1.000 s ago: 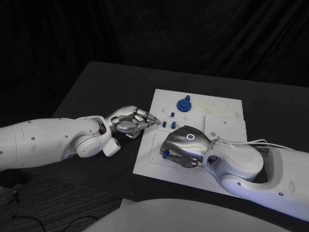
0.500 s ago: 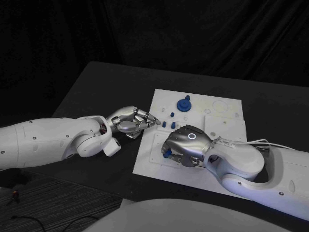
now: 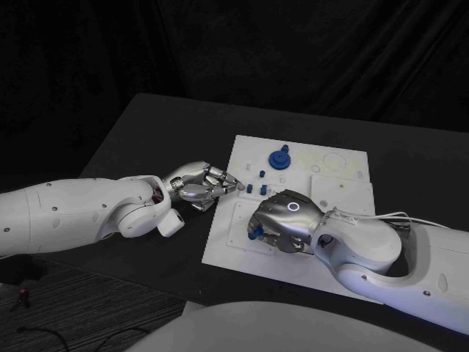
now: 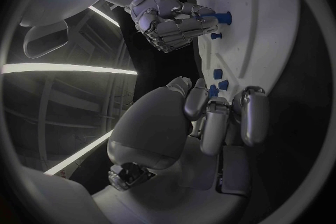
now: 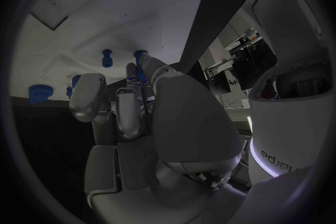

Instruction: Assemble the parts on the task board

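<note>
Right robot hand (image 3: 284,222) shifted slightly on task board (image 3: 340,183)

No readable text (lettering too blurred).

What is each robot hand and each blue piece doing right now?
left hand: at the board's left edge, fingers curled, hold unclear
right hand: on the board, gripping a blue part
round blue part: lying flat on the task board
small blue pegs: standing in the board
</note>
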You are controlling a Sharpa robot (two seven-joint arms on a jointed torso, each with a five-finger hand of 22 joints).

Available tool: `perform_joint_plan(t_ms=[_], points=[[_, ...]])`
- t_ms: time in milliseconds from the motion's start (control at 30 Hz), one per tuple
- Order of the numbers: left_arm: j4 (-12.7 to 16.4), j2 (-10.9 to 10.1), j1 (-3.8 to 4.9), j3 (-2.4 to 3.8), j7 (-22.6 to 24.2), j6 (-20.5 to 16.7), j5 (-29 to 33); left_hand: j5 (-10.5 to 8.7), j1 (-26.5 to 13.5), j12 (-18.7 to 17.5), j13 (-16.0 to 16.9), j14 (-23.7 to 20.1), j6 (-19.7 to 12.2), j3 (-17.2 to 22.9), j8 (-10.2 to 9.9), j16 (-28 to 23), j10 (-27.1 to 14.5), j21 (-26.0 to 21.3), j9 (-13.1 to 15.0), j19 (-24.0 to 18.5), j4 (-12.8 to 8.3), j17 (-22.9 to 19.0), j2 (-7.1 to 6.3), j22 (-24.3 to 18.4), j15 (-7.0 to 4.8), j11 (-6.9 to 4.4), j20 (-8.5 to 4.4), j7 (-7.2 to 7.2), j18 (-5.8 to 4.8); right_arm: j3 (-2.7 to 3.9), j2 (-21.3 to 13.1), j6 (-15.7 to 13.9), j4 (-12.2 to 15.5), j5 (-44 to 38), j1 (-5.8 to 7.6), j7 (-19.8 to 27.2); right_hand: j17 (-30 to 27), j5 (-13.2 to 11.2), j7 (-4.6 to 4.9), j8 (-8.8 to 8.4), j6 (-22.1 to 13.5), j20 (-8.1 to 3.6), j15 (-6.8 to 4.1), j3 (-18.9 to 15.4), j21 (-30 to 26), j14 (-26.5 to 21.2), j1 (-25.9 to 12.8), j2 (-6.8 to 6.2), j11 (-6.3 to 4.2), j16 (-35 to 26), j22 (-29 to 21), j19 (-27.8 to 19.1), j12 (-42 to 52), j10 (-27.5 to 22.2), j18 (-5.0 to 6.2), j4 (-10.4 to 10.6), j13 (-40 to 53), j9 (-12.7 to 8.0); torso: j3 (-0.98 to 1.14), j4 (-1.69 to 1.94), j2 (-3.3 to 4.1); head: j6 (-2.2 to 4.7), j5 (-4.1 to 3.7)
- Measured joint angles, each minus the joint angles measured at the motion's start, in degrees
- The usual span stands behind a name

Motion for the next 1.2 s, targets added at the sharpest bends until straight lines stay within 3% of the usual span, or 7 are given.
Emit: perform_joint_plan(t_ms=[267, 367, 533, 600, 833, 1067, 1200], points=[[-0.14, 0.11, 0.0, 0.0, -0.22, 0.22, 0.01, 0.0, 0.0, 0.0, 0.0, 0.01, 0.0, 0.0, 0.0, 0.0, 0.0, 0.0, 0.0, 0.0, 0.0, 0.0, 0.0, 0.0, 0.0, 0.0, 0.0, 0.0, 0.0, 0.0, -0.07, 0.0, 0.07, 0.0, 0.0, -0.06, -0.26, 0.04, 0.02, -0.48, -0.03, 0.0, 0.0, 0.0, 0.0, 0.0, 0.01, 0.01, -0.01, 0.0, -0.01, 0.0, 0.12, 0.01, 0.0, 0.0, 0.0, 0.05, 0.0, 0.01, 0.02, 0.0, -0.01], [-0.18, 0.16, 0.0, 0.0, -0.31, 0.29, 0.01, 0.24, 0.0, 0.0, 0.0, 0.13, 0.0, 0.0, 0.0, 0.0, 0.0, 0.0, 0.0, 0.0, 0.0, 0.0, 0.0, 0.0, -0.11, 0.0, 0.0, 0.0, 0.0, 0.0, 0.03, 0.0, 0.01, 0.0, 0.0, -0.08, -0.39, -0.27, 0.61, -1.54, -2.58, 0.0, 0.21, 0.03, 0.0, 0.2, 0.0, 0.0, 0.21, 0.0, -0.01, 0.0, -0.04, 0.23, 0.01, 0.03, 0.0, -0.43, -0.01, 0.01, 0.02, 0.0, 0.04], [-0.29, 0.28, 0.0, 0.0, -0.57, 0.4, 0.02, 0.24, -0.01, 0.0, 0.0, 0.13, 0.0, 0.56, 0.0, 0.0, 0.01, 0.0, 0.0, 0.0, -0.09, 0.0, 0.01, 0.0, -0.1, 0.0, 0.0, 0.0, 0.0, 0.0, 0.27, -0.07, -0.25, -0.03, 0.0, -0.09, 1.15, -1.55, -0.23, -1.65, -8.0, 0.0, 0.21, 0.0, 2.11, 0.2, -1.96, -1.09, -0.81, 1.11, -0.01, 0.0, -0.06, 1.23, 0.01, 1.16, 0.28, -1.86, -0.02, 0.01, 0.01, 0.0, 0.04], [-0.33, 0.29, 0.0, 0.0, -0.7, 0.43, 0.02, 0.24, -0.01, 0.0, 0.0, 0.14, 0.11, 0.75, 0.0, 0.0, 0.01, 0.0, 0.04, 0.0, -0.07, 0.0, 0.01, 0.0, -0.1, 0.0, 0.0, 0.11, 0.0, 0.0, 0.35, -0.1, -0.34, -0.03, 0.0, -0.07, 1.46, -1.92, -0.83, -1.65, -8.64, 0.0, 0.21, -0.2, 2.17, 0.2, -3.04, -1.22, -0.79, 1.15, -0.01, 0.0, -0.1, 1.21, 0.01, 1.96, 0.58, -2.01, -0.02, 0.01, -0.01, 0.0, 0.01], [-0.56, 0.41, 0.0, 0.0, -1.1, 0.56, 0.03, 0.24, -0.01, 0.0, 0.0, 0.23, 0.22, 0.88, 0.0, 0.0, 0.01, 0.0, 0.1, 0.0, -0.08, 0.04, 0.01, 0.0, 0.0, -0.01, 0.0, 0.22, 0.0, -0.02, 0.75, -0.87, -0.62, -0.04, 0.0, 0.1, 2.23, -2.84, -1.01, -1.65, -11.9, 0.0, 0.21, -0.7, 3.02, 0.2, -4.54, -1.8, -0.59, 1.96, -0.02, 0.0, -0.28, 1.01, 0.01, 3.1, 0.6, -2.74, -0.02, 0.01, -0.02, 0.0, -0.21], [-0.76, 0.58, 0.0, 0.0, -1.4, 0.66, 0.04, 0.24, -0.09, 0.0, 0.0, 0.24, 0.22, 0.88, 0.0, 0.0, 0.02, 0.0, 0.1, 0.0, -0.08, 0.04, 0.09, 0.0, 0.01, -0.01, 0.0, 0.21, 0.0, -0.02, 0.92, -1.99, -0.8, -0.04, 0.0, 0.22, 2.69, -4.64, -1.73, -1.65, -13.01, 0.0, 0.21, -1.81, 3.44, 0.2, -6.58, -2.33, -0.59, 2.18, -0.02, 0.0, -0.28, 1.0, 0.01, 4.53, 0.85, -2.74, -0.02, 0.04, 0.02, 0.0, -0.29], [-1.0, 0.7, 0.0, 0.0, -1.63, 0.71, 0.04, 0.24, -0.16, 0.0, 0.0, 0.24, 0.22, 0.87, 0.0, 0.0, 0.02, 0.0, 0.09, 0.0, -0.08, 0.04, 0.16, 0.0, 0.02, 0.0, 0.0, 0.21, 0.0, -0.02, 0.69, -3.01, -0.9, -0.05, -0.01, 0.22, 3.19, -4.64, -1.95, -1.65, -13.22, 0.0, 0.21, -2.53, 3.95, 0.2, -8.31, -1.79, -0.3, 2.64, -0.03, 0.0, -0.28, 0.28, 0.01, 5.56, 1.0, -2.74, -0.02, 0.04, 0.02, 0.0, -0.21]])
